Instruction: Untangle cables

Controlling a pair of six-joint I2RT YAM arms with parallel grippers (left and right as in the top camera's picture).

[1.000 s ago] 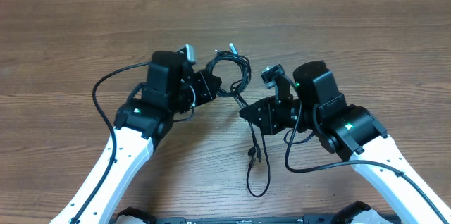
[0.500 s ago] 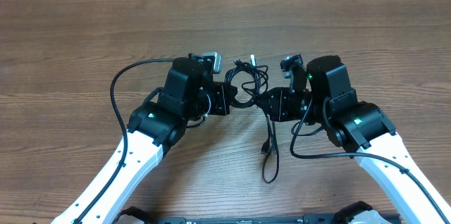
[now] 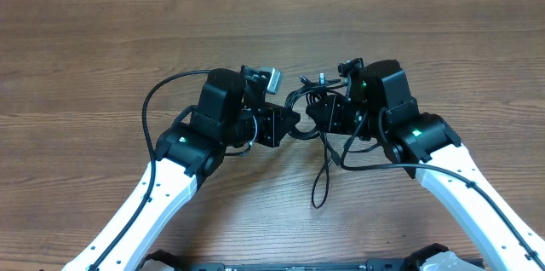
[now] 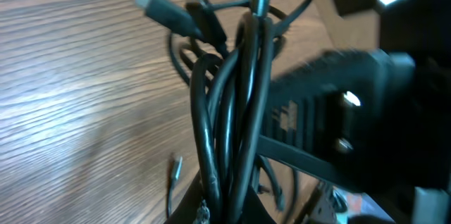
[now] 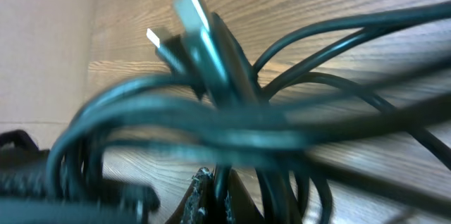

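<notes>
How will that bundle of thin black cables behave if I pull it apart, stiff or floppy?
Probably floppy: the thin black cables trail off in a slack loop. Likely light, since the strands are so thin. Apt to snag: strands cross closely and plug ends stick out.

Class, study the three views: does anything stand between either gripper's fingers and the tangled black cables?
Nothing visible does. The left gripper and the right gripper are both shut on the cables, holding the bundle from opposite sides over the wooden table.
</notes>
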